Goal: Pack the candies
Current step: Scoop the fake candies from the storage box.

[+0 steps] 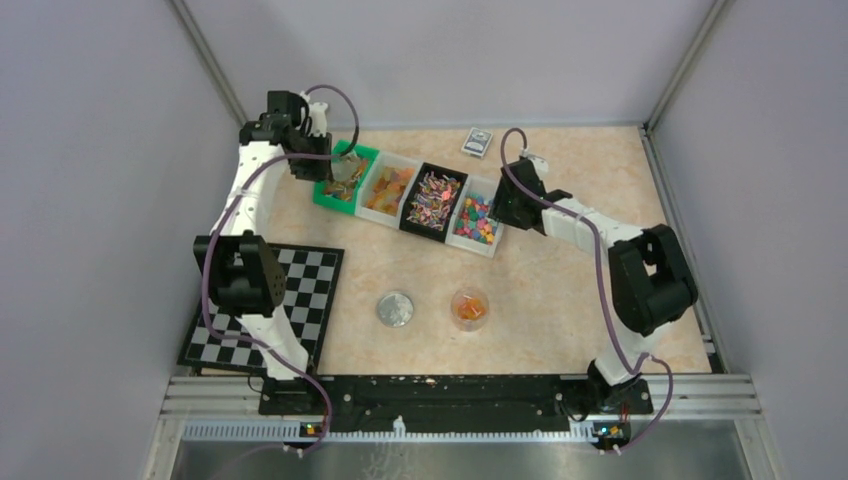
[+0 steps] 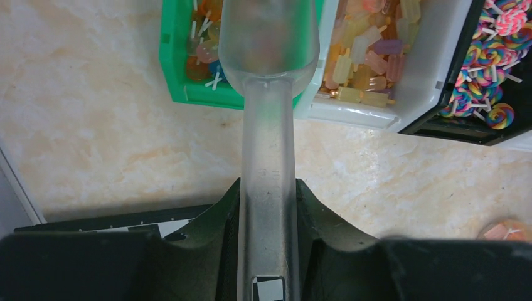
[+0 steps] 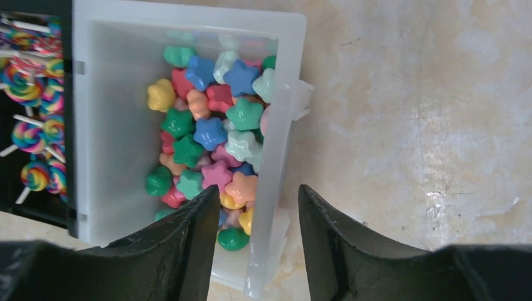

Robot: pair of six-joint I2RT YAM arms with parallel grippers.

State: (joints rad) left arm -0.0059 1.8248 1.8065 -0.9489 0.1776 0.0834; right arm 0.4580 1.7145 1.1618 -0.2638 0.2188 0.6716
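Observation:
Candies fill four bins in a row: a green bin [image 1: 331, 195], a white bin of orange pieces [image 1: 390, 187], a black bin of lollipops [image 1: 432, 197] and a white bin of coloured stars [image 1: 475, 220]. My left gripper [image 1: 318, 160] is shut on the handle of a translucent scoop [image 2: 268, 157], whose bowl [image 2: 270, 37] hangs over the green bin [image 2: 172, 69]; its contents are blurred. My right gripper [image 3: 258, 194] is open, its jaws astride the right wall of the star bin [image 3: 279, 138], above the star candies [image 3: 210, 135]. A clear cup [image 1: 469, 308] holds orange candies.
A round silver lid [image 1: 394, 309] lies left of the cup. A checkerboard mat [image 1: 300, 290] lies at the near left under the left arm. A small dark card [image 1: 478, 142] lies at the back. The cup's edge shows in the left wrist view [image 2: 508, 231].

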